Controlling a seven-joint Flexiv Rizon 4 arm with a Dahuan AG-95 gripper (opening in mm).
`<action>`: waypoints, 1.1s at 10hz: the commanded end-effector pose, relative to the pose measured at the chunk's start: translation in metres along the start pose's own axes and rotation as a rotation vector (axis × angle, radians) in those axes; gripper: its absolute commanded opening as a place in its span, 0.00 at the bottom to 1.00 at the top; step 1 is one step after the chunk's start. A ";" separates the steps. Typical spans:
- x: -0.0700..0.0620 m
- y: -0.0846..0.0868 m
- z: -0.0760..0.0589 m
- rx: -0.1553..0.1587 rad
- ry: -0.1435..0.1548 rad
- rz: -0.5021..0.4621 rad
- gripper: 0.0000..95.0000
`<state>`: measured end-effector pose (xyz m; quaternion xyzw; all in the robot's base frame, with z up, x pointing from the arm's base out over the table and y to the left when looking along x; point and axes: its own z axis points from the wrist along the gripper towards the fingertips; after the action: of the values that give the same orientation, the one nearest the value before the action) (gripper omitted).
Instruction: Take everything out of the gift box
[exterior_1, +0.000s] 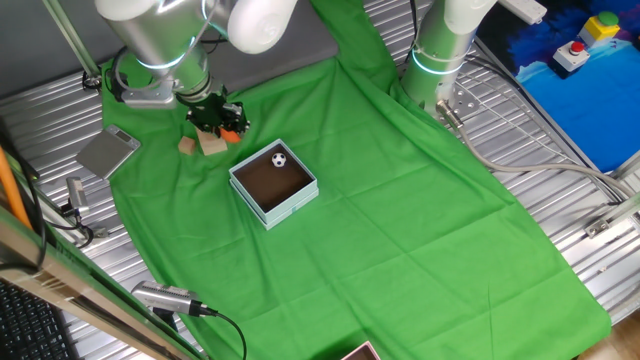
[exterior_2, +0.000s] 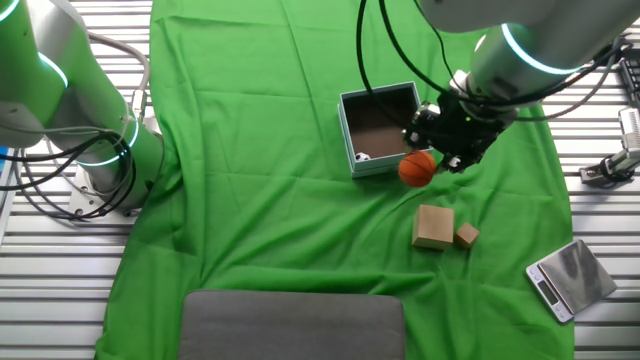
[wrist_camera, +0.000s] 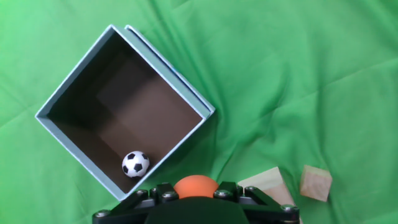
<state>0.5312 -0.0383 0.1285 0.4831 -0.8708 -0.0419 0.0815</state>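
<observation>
The gift box (exterior_1: 274, 184) (exterior_2: 379, 131) (wrist_camera: 124, 109) stands open on the green cloth, pale blue outside and dark brown inside. A black-and-white soccer ball (wrist_camera: 135, 163) (exterior_1: 279, 158) (exterior_2: 362, 157) lies in one corner of it. My gripper (exterior_2: 421, 165) (exterior_1: 229, 126) (wrist_camera: 196, 186) hangs beside the box, outside its wall, shut on the orange basketball (exterior_2: 417, 168) (wrist_camera: 195, 186). Two tan wooden blocks lie on the cloth near the gripper: a larger one (exterior_2: 433, 227) (wrist_camera: 268, 186) (exterior_1: 211, 143) and a smaller one (exterior_2: 466, 235) (wrist_camera: 315, 183) (exterior_1: 187, 146).
A flat grey scale (exterior_2: 570, 278) (exterior_1: 109, 152) lies off the cloth's edge on the metal table. A second arm's base (exterior_1: 440, 60) (exterior_2: 110, 165) stands at the cloth's far side. A grey pad (exterior_2: 293, 324) sits at one edge.
</observation>
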 end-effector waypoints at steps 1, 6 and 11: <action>-0.001 -0.008 0.011 0.004 -0.005 -0.007 0.00; -0.005 -0.023 0.039 0.036 -0.040 -0.036 0.00; -0.013 -0.033 0.062 0.055 -0.064 -0.056 0.00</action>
<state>0.5550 -0.0442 0.0587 0.5077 -0.8599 -0.0356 0.0385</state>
